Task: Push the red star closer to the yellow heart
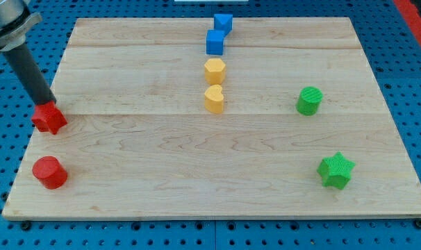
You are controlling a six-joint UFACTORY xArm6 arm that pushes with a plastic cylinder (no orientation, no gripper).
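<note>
The red star (49,119) lies near the board's left edge, halfway down. The yellow heart (214,99) sits near the board's middle, far to the star's right. My tip (46,105) comes down from the view's top left and touches the star's top left side.
A yellow hexagon (215,71) sits just above the heart. A blue cube (215,42) and a blue triangular block (223,23) stand above that. A red cylinder (49,172) lies below the star. A green cylinder (309,101) and a green star (335,171) are at the right. The wooden board (162,160) rests on a blue pegboard.
</note>
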